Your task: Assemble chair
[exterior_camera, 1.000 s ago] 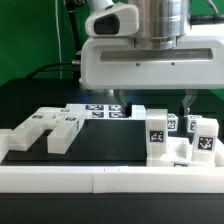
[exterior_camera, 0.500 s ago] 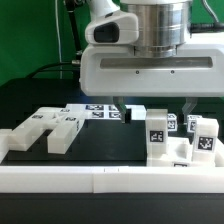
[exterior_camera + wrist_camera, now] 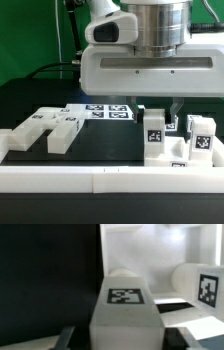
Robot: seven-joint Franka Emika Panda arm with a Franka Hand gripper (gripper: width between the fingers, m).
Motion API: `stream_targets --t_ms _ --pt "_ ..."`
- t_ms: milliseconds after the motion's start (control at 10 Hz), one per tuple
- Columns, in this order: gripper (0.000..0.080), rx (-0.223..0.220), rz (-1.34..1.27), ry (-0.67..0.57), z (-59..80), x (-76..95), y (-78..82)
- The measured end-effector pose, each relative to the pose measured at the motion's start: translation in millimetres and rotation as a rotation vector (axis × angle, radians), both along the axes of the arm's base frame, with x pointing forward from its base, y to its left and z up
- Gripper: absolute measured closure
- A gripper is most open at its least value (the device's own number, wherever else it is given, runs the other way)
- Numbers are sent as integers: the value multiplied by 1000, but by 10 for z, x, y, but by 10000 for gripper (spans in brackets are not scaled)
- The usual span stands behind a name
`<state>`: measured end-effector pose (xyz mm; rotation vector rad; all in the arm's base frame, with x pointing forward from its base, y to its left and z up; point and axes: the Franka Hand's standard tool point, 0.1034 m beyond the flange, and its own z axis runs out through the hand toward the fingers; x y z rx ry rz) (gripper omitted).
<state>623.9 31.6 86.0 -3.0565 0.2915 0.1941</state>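
Note:
My gripper [image 3: 158,112] has come down over an upright white chair post [image 3: 155,135] with a black-and-white tag, at the exterior view's right. Its two fingers stand on either side of the post's top. In the wrist view the post [image 3: 125,308] fills the gap between the dark fingers [image 3: 70,336], and the jaws look closed against its sides. A second tagged post [image 3: 204,138] stands just to the right. It also shows in the wrist view [image 3: 205,288]. Notched chair blocks [image 3: 48,128] lie at the left.
A long low white border rail [image 3: 100,180] runs along the front. The marker board [image 3: 105,110] lies behind, under the arm. A low white chair piece [image 3: 180,160] sits between the two posts by the rail.
The fingers have drawn in from wide apart to the sides of the tagged post. The hand has stayed at about the same height, and the post has shifted slightly left.

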Motion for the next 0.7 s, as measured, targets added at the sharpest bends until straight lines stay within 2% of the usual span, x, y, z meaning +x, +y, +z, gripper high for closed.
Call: stream_targets --t_ms 700 --pt "504 -67 -575 -24 -13 32 29"
